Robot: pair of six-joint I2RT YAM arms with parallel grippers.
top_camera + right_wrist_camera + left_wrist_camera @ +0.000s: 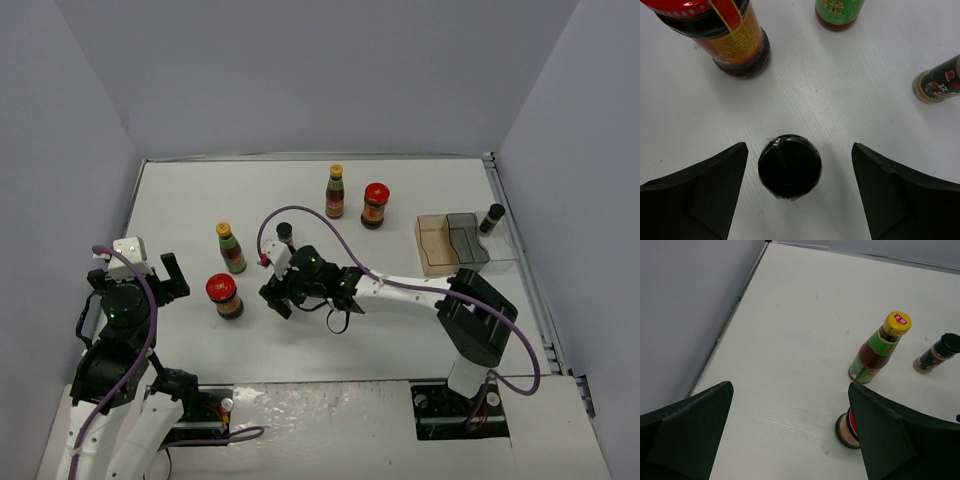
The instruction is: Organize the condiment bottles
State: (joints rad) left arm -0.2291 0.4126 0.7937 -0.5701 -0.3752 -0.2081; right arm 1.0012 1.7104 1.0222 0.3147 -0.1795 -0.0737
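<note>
Hovering above an upright black-capped shaker (790,166), the right claw (797,150) is spread; the shaker stands between its fingers (705,190).

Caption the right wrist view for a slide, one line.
Open right gripper straddles a black-capped shaker; red-lidded jar, green-labelled bottle and second shaker stand beyond.

Left end effector (790,387), right end effector (799,147): both gaping.
</note>
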